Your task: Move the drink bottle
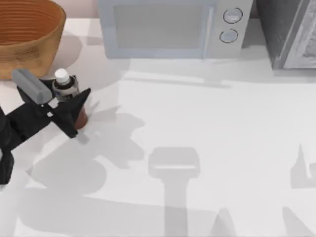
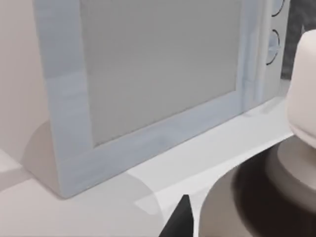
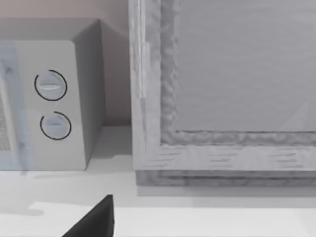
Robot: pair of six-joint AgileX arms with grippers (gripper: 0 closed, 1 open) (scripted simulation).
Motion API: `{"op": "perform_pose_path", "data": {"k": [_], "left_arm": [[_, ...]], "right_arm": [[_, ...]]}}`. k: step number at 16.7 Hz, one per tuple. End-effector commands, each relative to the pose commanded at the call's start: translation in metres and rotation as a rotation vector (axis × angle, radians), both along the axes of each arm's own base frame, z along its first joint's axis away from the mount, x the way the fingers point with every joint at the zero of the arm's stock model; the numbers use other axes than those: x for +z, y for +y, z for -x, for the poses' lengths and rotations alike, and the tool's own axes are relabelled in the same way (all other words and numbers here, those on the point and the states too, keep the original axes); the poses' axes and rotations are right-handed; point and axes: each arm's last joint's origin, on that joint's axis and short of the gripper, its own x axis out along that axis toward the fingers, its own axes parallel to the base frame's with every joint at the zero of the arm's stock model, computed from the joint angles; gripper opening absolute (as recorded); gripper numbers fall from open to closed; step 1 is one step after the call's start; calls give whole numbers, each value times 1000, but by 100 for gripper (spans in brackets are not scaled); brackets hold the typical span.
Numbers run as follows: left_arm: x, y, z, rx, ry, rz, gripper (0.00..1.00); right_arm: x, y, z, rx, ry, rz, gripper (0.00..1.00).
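Observation:
The drink bottle (image 1: pixel 69 91) is small and reddish-brown, with a white cap and a grey-and-blue label. It stands upright at the table's left, just in front of the woven basket (image 1: pixel 29 37). My left gripper (image 1: pixel 79 112) reaches in from the left and is shut on the bottle's lower body, one black finger on each side. In the left wrist view the bottle's white cap (image 2: pixel 303 94) looms very close, beside a dark fingertip (image 2: pixel 181 219). A dark part of my right gripper (image 3: pixel 96 219) shows in the right wrist view, facing the back right of the table.
A pale blue-grey microwave (image 1: pixel 168 27) stands at the back centre, its two dials (image 1: pixel 229 24) to the right of the door. A grey cabinet (image 1: pixel 291 32) fills the back right corner. The white tabletop (image 1: pixel 207 148) stretches open to the right and front.

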Motion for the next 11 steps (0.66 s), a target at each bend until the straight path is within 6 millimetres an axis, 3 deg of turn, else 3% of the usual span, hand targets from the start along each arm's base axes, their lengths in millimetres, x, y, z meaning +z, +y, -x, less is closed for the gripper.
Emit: {"op": "perform_pose_path", "data": {"k": [5,11], "left_arm": [[0,0,0,0,0,0,98],[0,0,0,0,0,0,100]], "right_arm": [[0,0,0,0,0,0,100],[0,0,0,0,0,0,100]]}}
